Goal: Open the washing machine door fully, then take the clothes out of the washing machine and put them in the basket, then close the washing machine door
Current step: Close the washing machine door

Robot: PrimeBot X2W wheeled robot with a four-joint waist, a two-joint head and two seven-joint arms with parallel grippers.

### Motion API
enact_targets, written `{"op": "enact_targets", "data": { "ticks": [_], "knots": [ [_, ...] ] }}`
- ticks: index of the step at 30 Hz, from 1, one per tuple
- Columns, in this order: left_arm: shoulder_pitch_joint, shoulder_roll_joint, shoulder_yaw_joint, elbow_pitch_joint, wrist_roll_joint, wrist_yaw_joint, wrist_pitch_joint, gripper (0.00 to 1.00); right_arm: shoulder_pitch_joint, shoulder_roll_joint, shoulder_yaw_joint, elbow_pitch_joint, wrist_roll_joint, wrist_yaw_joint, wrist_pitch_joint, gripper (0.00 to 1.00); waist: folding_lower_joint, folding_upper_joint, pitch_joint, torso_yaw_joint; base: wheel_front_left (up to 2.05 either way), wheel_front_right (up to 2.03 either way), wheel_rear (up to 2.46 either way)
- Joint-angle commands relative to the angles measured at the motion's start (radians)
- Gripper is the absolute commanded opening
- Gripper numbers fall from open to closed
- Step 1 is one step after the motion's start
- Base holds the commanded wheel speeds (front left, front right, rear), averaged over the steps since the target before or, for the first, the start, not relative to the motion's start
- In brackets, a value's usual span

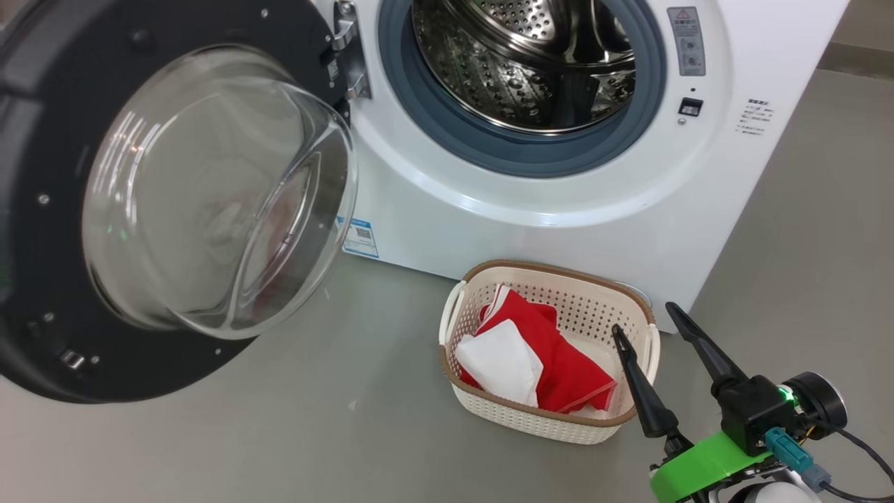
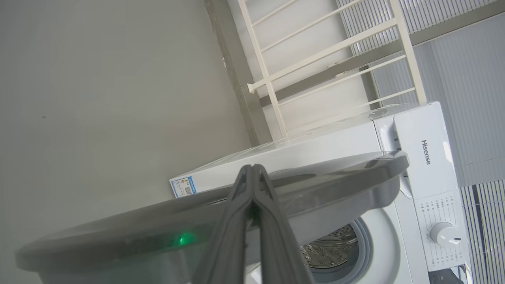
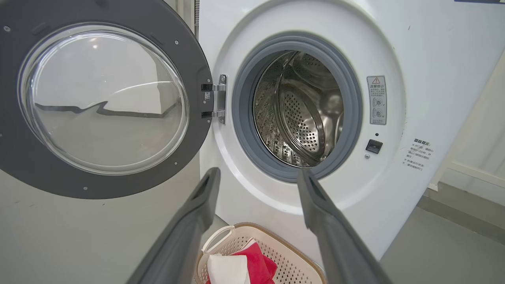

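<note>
Red clothes (image 1: 559, 356) laid in basket (image 1: 552, 269), set on floor (image 1: 279, 433) just before washing machine (image 1: 559, 216); drum (image 1: 531, 70) seen emptied. Fully swung washing machine door (image 1: 174, 195) left for closing. Empty right hand (image 1: 643, 316) held spread by basket's right rim. Fingers of left hand (image 2: 252, 167) pressed together at door's outer face, judged placed for push.

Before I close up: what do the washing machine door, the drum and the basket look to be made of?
The washing machine door: black ring, probably semi-gloss plastic; its bowl window is clear, glossy, reflective, likely glass. The drum: shiny perforated metal, probably stainless steel. The basket: matte cream plastic with punched holes, brown woven-look rim.
</note>
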Motion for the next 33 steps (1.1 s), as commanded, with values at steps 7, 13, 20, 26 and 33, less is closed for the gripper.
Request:
{"op": "enact_targets", "data": {
  "ticks": [7,13,20,26,33],
  "knots": [
    [0.021,-0.019,0.013,-0.080,-0.048,-0.032,0.054,0.00,-0.019,-0.005,0.018,-0.023,0.016,0.003,-0.021,1.00,0.0000,-0.0001,0.009,0.028,0.00,0.00,0.00],
    [0.062,-0.060,-0.006,-0.124,-0.051,-0.040,0.080,0.00,-0.022,-0.005,0.024,-0.018,0.021,0.003,-0.027,1.00,0.0000,-0.0001,0.012,0.038,0.00,0.00,0.00],
    [0.098,-0.102,0.003,-0.191,-0.079,-0.037,0.102,0.00,-0.023,-0.005,0.021,-0.016,0.028,0.003,-0.033,1.00,0.0000,-0.0001,0.011,0.044,0.00,0.00,0.00],
    [0.142,-0.136,0.010,-0.295,-0.107,-0.023,0.137,0.00,-0.021,-0.005,0.014,-0.006,0.042,0.003,-0.041,1.00,0.0000,-0.0001,0.004,0.048,0.00,0.00,0.00],
    [0.210,-0.195,-0.002,-0.454,-0.129,0.016,0.188,0.00,-0.024,-0.005,0.010,0.003,0.054,0.003,-0.052,1.00,0.0000,-0.0001,0.003,0.045,0.00,0.00,0.00]
  ]
}}
